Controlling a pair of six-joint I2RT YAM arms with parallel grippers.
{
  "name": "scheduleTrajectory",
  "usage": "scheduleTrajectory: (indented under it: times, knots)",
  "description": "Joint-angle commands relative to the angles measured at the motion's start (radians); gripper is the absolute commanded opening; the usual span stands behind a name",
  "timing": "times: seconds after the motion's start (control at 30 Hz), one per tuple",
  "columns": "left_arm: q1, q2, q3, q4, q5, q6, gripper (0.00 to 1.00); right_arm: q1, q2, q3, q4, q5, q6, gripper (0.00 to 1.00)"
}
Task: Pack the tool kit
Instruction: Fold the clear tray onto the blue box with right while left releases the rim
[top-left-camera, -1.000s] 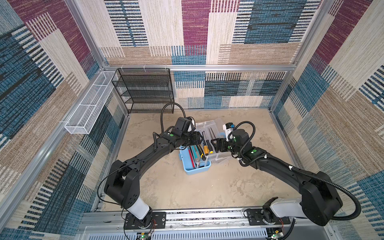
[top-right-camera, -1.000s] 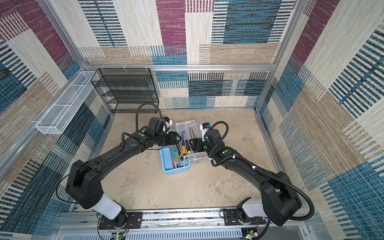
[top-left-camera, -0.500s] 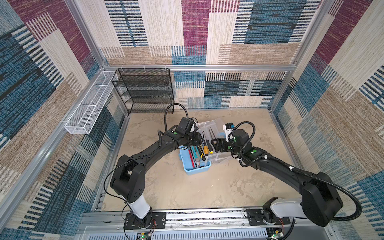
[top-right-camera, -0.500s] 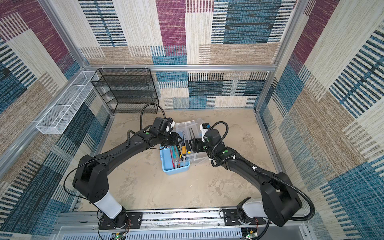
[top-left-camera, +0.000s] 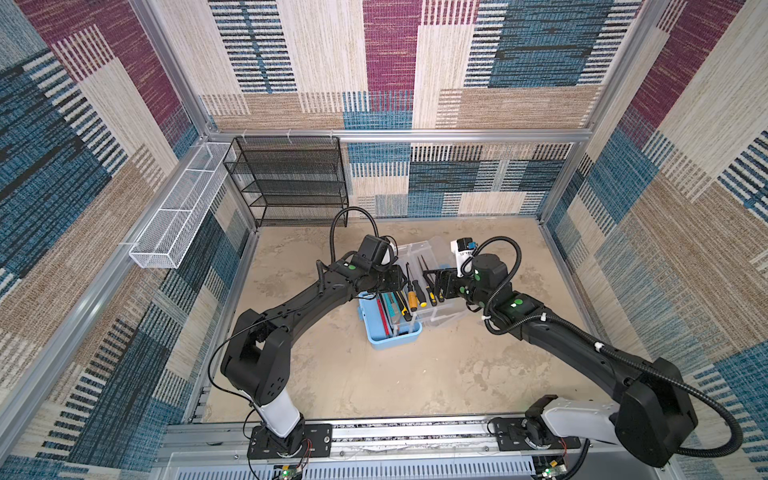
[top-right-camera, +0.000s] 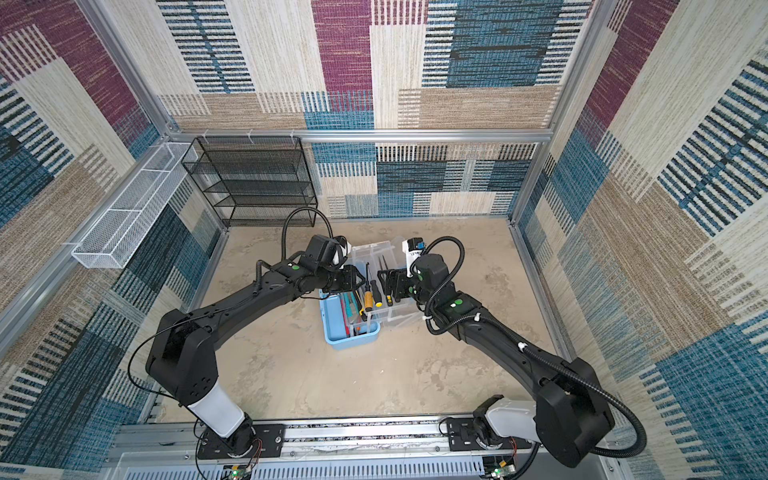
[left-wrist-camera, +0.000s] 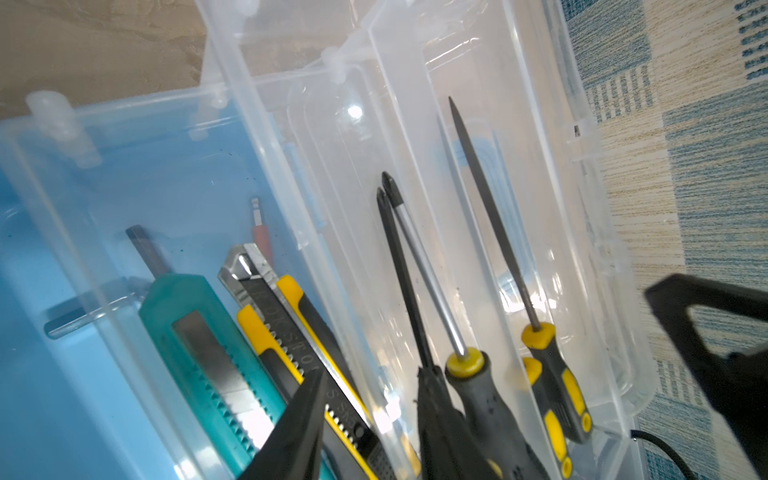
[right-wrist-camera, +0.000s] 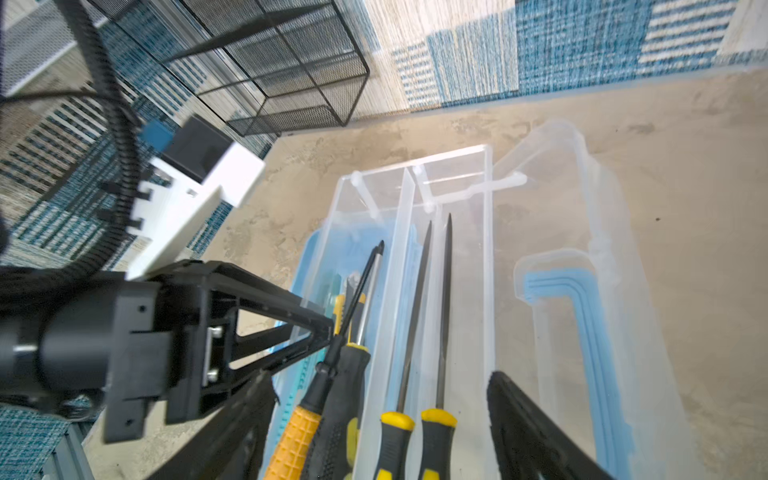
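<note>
Well, the tray (top-left-camera: 419, 254) sat askew over the box (top-left-camera: 392, 340) mid-frame in both top views, long axis up the frame. My left gripper (right-wrist-camera: 330, 336), fingers partly closed, was at its left wall, pinching or not I couldn't tell; my right gripper (right-wrist-camera: 380, 376), spread wide, hung over its right side.

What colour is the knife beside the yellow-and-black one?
Teal; the utility knife shows best in the left wrist view.
</note>
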Motion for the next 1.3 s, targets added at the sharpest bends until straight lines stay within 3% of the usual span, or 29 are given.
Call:
scheduleTrajectory:
  times: [0.0,0.4,1.27]
  knots:
    - [0.004,-0.002,-0.014,-0.073,-0.055,0.036,0.39,0.000,-0.043,0.010,-0.002,0.047,-0.013,0.85]
    - [0.018,-0.031,-0.060,-0.073,-0.072,0.035,0.37,-0.003,-0.124,-0.011,-0.061,0.145,-0.041,0.91]
    - [0.091,-0.253,-0.298,-0.123,-0.134,0.075,0.42,-0.026,-0.208,-0.090,-0.079,0.152,-0.045,0.94]
